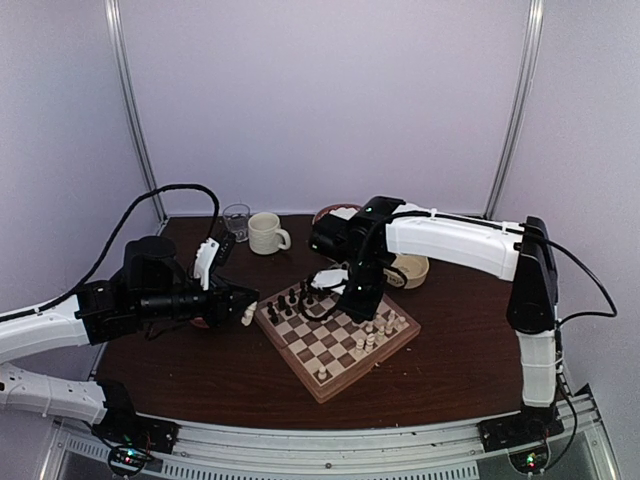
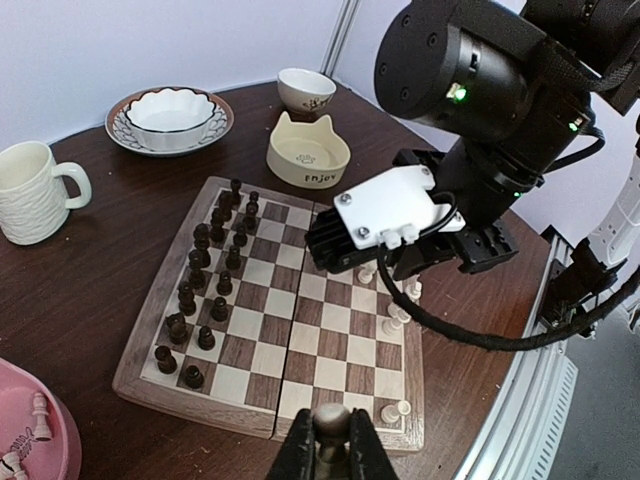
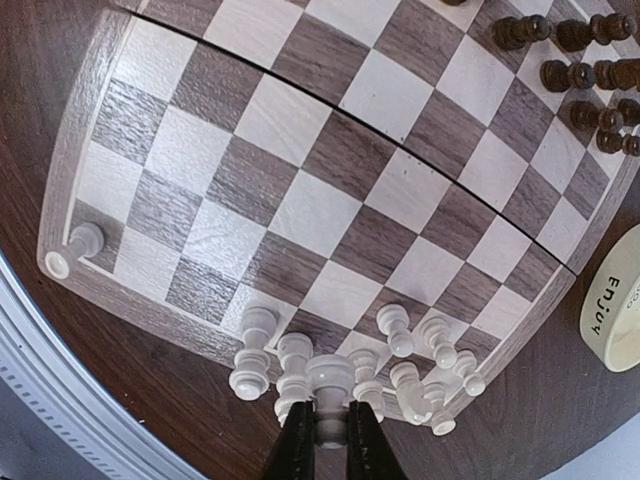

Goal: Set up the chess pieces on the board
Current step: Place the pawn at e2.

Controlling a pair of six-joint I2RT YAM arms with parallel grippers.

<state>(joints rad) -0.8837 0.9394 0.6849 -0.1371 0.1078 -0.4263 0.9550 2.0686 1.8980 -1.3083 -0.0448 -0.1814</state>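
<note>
The board [image 1: 330, 346] lies in the middle of the table, with dark pieces [image 2: 205, 270] along its far side. Several cream-white chess pieces [image 3: 400, 345] cluster at one corner of the board [image 3: 330, 210], and a lone one [image 3: 76, 247] stands at another corner. My right gripper [image 3: 328, 412] hangs over that cluster, shut on a white piece [image 3: 330, 380]. My left gripper [image 2: 331, 445] hovers just off the board's [image 2: 330, 340] edge, shut on a round-headed piece [image 2: 331, 420] that looks cream in the top view. In the top view the left gripper [image 1: 247, 312] is left of the board and the right gripper [image 1: 361, 312] above it.
A pink bowl [image 2: 40, 455] with more white pieces sits beside the left gripper. A white mug [image 1: 266, 233], a glass [image 1: 237, 220], a patterned dish [image 2: 170, 115], a cat-eared bowl [image 2: 308, 152] and a small cup [image 2: 305, 88] stand behind the board. The right arm [image 2: 470, 80] hangs over the board.
</note>
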